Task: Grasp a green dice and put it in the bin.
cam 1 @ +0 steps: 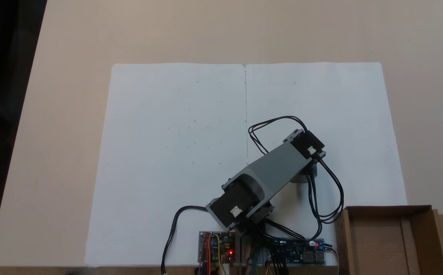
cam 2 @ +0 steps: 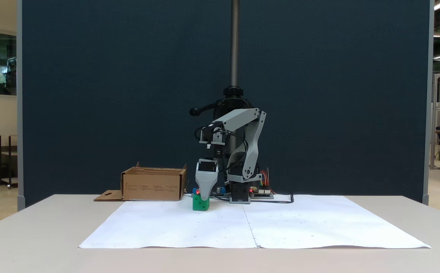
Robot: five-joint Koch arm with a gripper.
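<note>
The green dice [cam 2: 200,204] rests on the white paper, just in front of the arm's base. My gripper [cam 2: 204,196] points straight down onto it, and the grey finger's tip overlaps the dice's top right part. The jaws line up one behind the other, so I cannot tell their state. Seen from above, the folded grey arm [cam 1: 271,172] covers the dice and the gripper. The bin [cam 2: 153,185], a low brown cardboard box, stands left of the arm in the front-on fixed view and at the lower right [cam 1: 377,244] from above, with nothing visible inside it.
Two white paper sheets [cam 1: 175,152] cover the middle of the beige table. Circuit boards [cam 1: 215,248] with red lights and looping black cables [cam 1: 332,198] sit at the arm's base. The bin's flap [cam 2: 108,196] lies flat on the table. A dark blue panel stands behind.
</note>
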